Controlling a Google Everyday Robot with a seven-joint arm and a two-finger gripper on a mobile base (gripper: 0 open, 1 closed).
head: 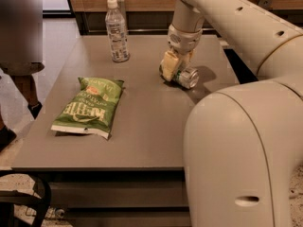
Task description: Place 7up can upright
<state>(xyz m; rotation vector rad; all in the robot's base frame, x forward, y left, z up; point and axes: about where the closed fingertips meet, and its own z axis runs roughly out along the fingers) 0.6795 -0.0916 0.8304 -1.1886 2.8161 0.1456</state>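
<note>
The 7up can [188, 77] lies on its side on the grey table [142, 122], right of centre, with its shiny metal top facing front right. My gripper [171, 69] reaches down from the arm onto the can's rear end. It is closing on the can, with a pale finger [167, 66] covering the can's left side and the other finger hidden behind it. The can rests on the table surface.
A clear water bottle [116, 31] with a white cap stands at the back left. A green chip bag [89, 107] lies flat at the front left. My large white arm body [241, 150] fills the right foreground. A person [19, 37] stands at the table's left.
</note>
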